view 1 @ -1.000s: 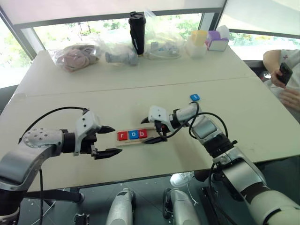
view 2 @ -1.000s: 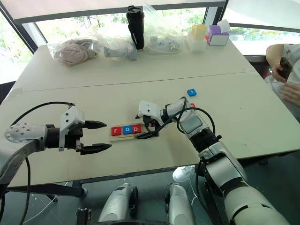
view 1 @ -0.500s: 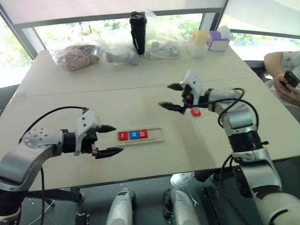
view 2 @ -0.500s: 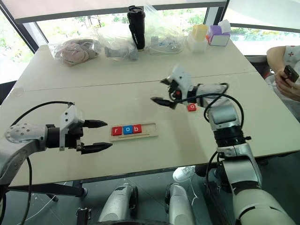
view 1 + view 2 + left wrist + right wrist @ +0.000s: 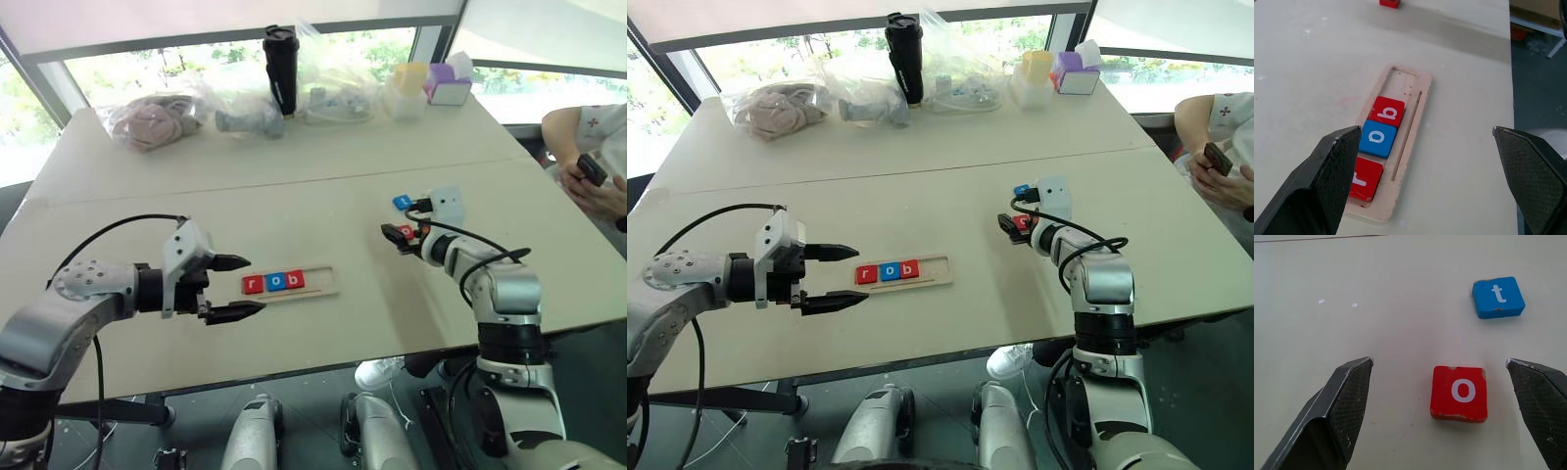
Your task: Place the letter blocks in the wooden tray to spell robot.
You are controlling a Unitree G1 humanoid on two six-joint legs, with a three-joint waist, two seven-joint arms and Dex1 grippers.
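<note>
With r, o and b already seated in the wooden tray, the right gripper, fingers spread wide and empty, hovers over the red o block lying beside the blue t block, so the next move is likely lowering and closing on it, while the left gripper waits wide open near the tray's end.

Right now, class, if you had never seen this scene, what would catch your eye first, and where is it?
First, the wooden tray near the table's front edge, with red r, blue o and red b filling one end and the rest bare. Next, the open right gripper poised over a loose red o block, the blue t block just beyond. The open left gripper hovers beside the tray.
</note>
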